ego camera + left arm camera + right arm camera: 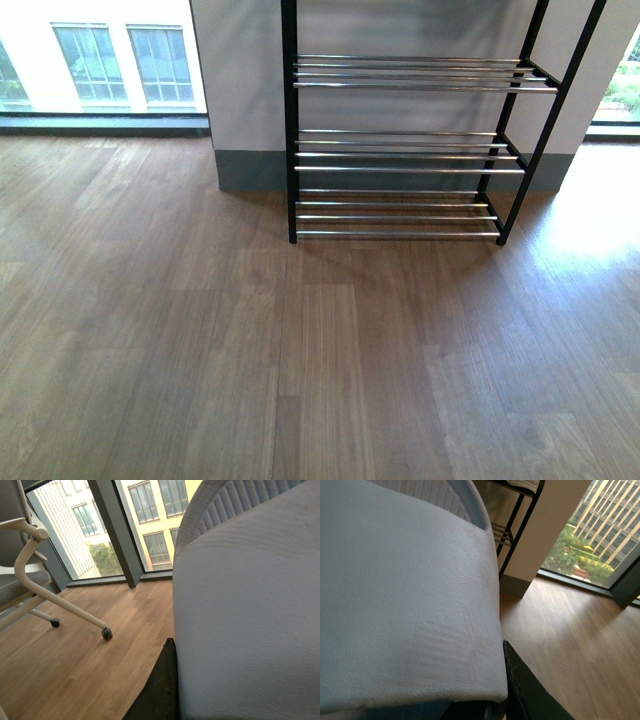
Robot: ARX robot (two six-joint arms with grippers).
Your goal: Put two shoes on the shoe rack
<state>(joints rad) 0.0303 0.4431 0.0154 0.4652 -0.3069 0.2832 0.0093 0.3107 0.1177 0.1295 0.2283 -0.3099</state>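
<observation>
The shoe rack (400, 150) stands against the wall ahead in the front view, a black frame with chrome bars; the three tiers that show are bare. Neither arm nor any shoe appears in that view. In the left wrist view a light-blue slide (250, 620) fills the right half of the frame, and my left gripper (185, 680) is shut on its strap, one black finger (160, 690) pressed against it. In the right wrist view a second light-blue slide (405, 595) is clamped by my right gripper (490, 680), whose finger (525, 690) touches the strap's edge. Part of the shoe rack (512, 535) shows just beyond it.
An office chair with white legs and castors (30, 565) stands on the wood floor beside the left arm. Tall windows (100, 60) run along the back left. A pillar with a grey skirting (250, 170) stands behind the rack.
</observation>
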